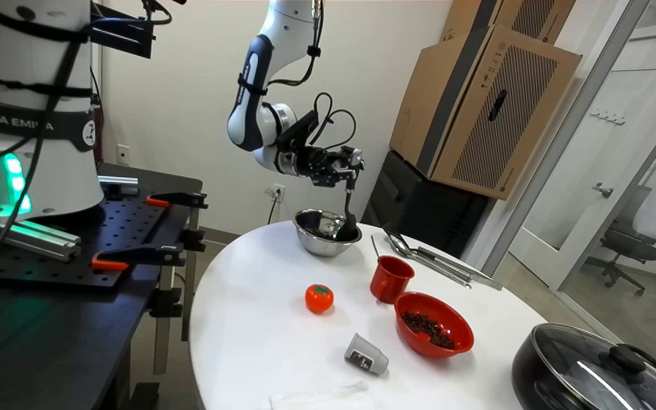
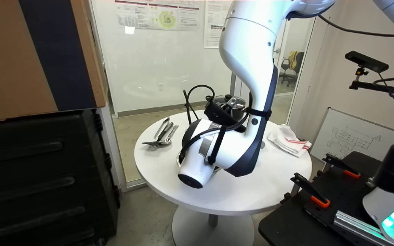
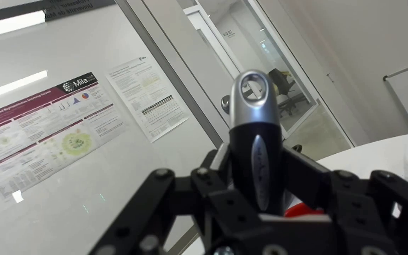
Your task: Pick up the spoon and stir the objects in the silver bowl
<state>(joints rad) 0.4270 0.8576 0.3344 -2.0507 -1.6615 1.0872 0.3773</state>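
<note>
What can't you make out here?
Spoon, lower end: behind the gripper in the wrist view.
Silver bowl, what's inside: too small and dark in an exterior view.
That bowl: mostly behind the arm in an exterior view.
Lidded pot: cropped by the edge in an exterior view.

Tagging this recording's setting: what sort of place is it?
Probably a robotics lab within research offices: a poster marked Mila hangs on the wall, a whiteboard carries drawn lines like a diagram, and the robot's base stands on a perforated plate.
</note>
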